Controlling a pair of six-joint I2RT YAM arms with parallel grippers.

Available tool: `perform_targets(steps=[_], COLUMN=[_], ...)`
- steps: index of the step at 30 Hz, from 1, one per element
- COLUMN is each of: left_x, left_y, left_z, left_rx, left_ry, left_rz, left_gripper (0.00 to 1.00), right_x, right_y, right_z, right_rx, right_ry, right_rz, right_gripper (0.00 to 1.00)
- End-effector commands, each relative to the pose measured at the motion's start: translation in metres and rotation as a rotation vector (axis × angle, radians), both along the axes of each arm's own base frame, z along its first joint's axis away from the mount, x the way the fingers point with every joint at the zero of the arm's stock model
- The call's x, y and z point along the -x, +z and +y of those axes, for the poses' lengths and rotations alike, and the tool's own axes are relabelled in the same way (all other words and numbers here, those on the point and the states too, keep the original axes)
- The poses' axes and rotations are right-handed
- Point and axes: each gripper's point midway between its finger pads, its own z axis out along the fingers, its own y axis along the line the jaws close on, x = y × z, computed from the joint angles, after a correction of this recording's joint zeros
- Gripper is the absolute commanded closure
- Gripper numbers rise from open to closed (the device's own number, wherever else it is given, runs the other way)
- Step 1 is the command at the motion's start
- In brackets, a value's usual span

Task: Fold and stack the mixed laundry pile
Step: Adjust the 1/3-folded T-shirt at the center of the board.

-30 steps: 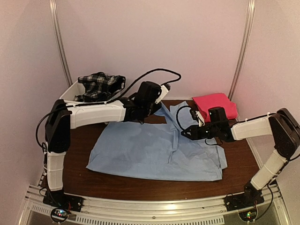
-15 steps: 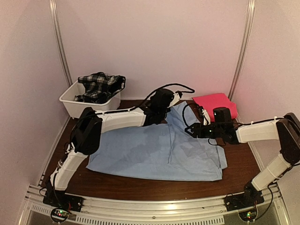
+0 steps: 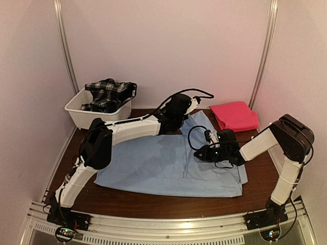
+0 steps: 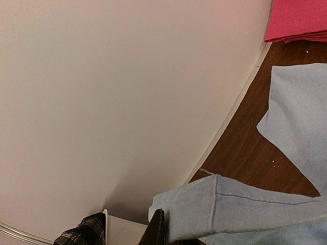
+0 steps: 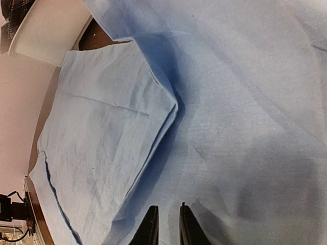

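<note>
Light blue shirt (image 3: 153,163): soft, light, limp, spread flat on bench (image 3: 258,176). Best taken at hem beside left tool (image 4: 162,232), whose grip cannot be told. Right tool (image 5: 166,209) is nearly pressed together just over cloth, nothing pinched.

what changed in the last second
left arm pulled its elbow in and stretched forward; left gripper shifted right along the far edge of the light blue shirt. right arm raised its elbow, right gripper sank to the shirt. pink cloth, tub, plaid garment stayed put.
</note>
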Motion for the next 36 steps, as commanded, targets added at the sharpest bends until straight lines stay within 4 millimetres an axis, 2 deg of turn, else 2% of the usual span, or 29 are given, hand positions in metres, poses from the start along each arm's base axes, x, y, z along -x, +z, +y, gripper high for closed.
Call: perform_targets(steps=[1, 4, 10, 15, 17, 20, 23, 26, 30, 34, 36], left_x=[0.002, 0.002, 0.000, -0.001, -0.001, 0.000, 0.006, 0.012, 0.014, 0.014, 0.014], left_y=[0.033, 0.036, 0.033, 0.037, 0.039, 0.042, 0.043, 0.040, 0.036, 0.038, 0.041], left_z=[0.001, 0.001, 0.006, 0.009, 0.011, 0.017, 0.018, 0.015, 0.015, 0.013, 0.012], left_rx=[0.090, 0.094, 0.093, 0.106, 0.119, 0.131, 0.139, 0.146, 0.147, 0.159, 0.160], left_ry=[-0.019, -0.022, -0.019, -0.014, -0.014, -0.015, -0.043, -0.086, -0.089, -0.098, -0.101], left_rz=[-0.022, -0.024, -0.002, 0.002, 0.010, 0.022, 0.047, 0.083, 0.100, 0.103, 0.100], left_gripper=[0.90, 0.90, 0.90, 0.90, 0.90, 0.90, 0.89, 0.88, 0.88, 0.88, 0.88], right_x=[-0.034, -0.042, -0.050, -0.054, -0.049, -0.037, -0.028, -0.028, -0.045, -0.072, -0.079], right_y=[0.003, -0.003, 0.009, 0.013, 0.016, 0.029, 0.057, 0.068, 0.058, 0.044, 0.039], right_z=[0.020, 0.035, 0.078, 0.094, 0.099, 0.095, 0.080, 0.061, 0.046, 0.032, 0.026], right_rx=[-0.058, -0.090, -0.152, -0.175, -0.193, -0.240, -0.278, -0.254, -0.178, -0.117, -0.100], right_ry=[-0.065, -0.054, 0.012, 0.041, 0.075, 0.098, 0.081, 0.019, -0.098, -0.240, -0.294], right_rz=[-0.058, -0.061, -0.085, -0.095, -0.104, -0.148, -0.237, -0.297, -0.305, -0.313, -0.313], right_gripper=[0.86, 0.86, 0.81, 0.75, 0.72, 0.65, 0.64, 0.65, 0.70, 0.79, 0.83])
